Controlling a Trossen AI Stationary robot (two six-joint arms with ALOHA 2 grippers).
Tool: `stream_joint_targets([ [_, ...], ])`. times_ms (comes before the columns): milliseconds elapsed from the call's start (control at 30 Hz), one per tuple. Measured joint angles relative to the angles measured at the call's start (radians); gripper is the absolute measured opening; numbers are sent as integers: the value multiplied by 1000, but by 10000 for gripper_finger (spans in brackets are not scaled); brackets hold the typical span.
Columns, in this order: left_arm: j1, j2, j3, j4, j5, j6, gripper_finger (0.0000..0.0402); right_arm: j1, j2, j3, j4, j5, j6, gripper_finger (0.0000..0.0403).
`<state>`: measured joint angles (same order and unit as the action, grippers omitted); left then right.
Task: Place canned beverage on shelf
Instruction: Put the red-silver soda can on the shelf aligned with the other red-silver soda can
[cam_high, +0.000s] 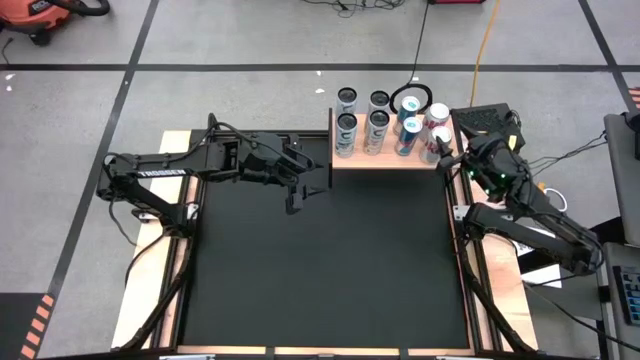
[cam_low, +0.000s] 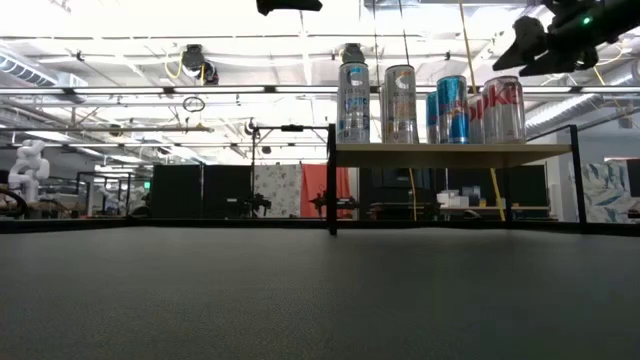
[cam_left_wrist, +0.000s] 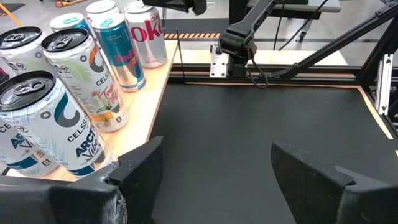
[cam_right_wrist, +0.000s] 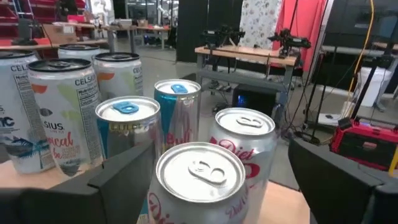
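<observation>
Hovering with fingers spread, the right gripper (cam_high: 462, 152) sits just above an upright Diet Coke can (cam_right_wrist: 199, 180) at the shelf (cam_high: 390, 161) end; left gripper (cam_high: 312, 185), also spread, waits farther off.

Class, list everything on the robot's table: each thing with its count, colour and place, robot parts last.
Shelf: one, light wood, at the mat's far edge.
Celsius cans: four, white and silver, on the shelf's left half.
Blue cans: two, blue and silver, right of the Celsius cans.
Diet Coke cans: two, silver and red, at the shelf's right end.
Black mat: one, covering the table.
Left gripper: open, over the mat beside the shelf.
Right gripper: open, above the Diet Coke cans.
</observation>
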<state>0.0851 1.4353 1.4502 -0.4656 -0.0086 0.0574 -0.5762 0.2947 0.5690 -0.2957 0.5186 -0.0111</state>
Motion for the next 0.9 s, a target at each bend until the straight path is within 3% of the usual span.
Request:
stream_joint_targets([
  [333, 0, 0, 0, 0, 0, 3, 293, 0, 0, 169, -198, -211, 85, 348],
  [567, 0, 0, 0, 0, 0, 34, 293, 0, 0, 252, -383, -326, 236, 339],
  [733, 0, 0, 0, 0, 0, 35, 293, 0, 2, 252, -471, -339, 287, 291],
  [900, 0, 0, 0, 0, 0, 34, 293, 0, 2, 252, -455, -338, 288, 211],
])
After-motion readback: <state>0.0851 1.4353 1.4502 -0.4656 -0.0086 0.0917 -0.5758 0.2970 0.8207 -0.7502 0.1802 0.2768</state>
